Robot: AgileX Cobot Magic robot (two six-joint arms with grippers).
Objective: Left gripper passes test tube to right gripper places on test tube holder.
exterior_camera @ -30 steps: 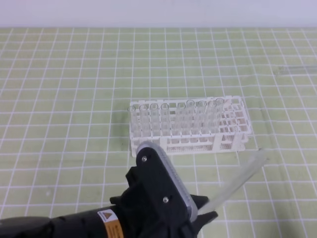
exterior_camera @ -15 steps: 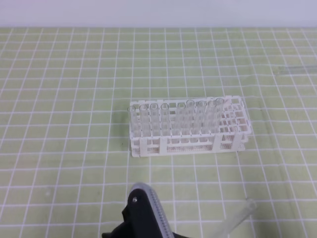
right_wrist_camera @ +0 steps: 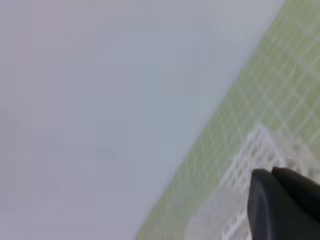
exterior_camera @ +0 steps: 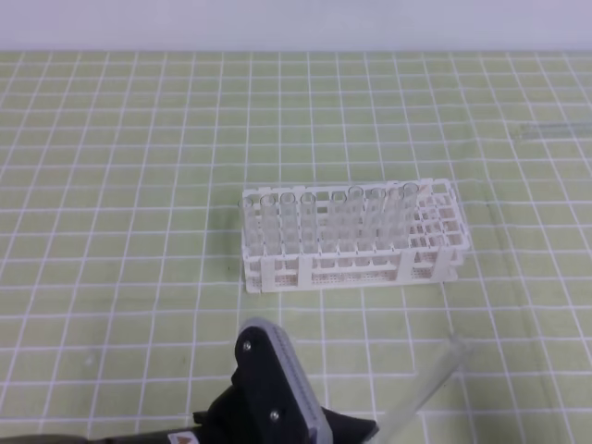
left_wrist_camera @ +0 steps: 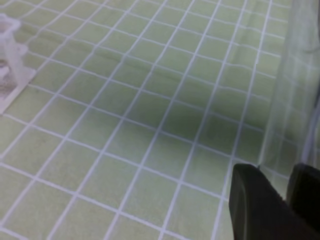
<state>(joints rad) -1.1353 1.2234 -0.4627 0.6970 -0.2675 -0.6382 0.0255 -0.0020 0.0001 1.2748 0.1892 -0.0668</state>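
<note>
Two claws half cropped: left claw (left_wrist_camera: 286, 197) pinching test tube (exterior_camera: 421, 388), right claw (right_wrist_camera: 272, 172) closed.

test tube (exterior_camera: 425, 387): clear, colourless, smooth, glass-like | test tube holder (exterior_camera: 435, 264): white plastic, matt lattice | left hand (left_wrist_camera: 287, 200): black, smooth, matt plastic look | right hand (right_wrist_camera: 282, 205): black, dull sheen | tabletop (exterior_camera: 120, 185): matt green mat, white grid lines

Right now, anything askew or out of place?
Nothing damaged or spilled. One tube sits tilted in the left gripper, apart from the rack, where the other tubes stand upright, except one lying on the mat.
</note>
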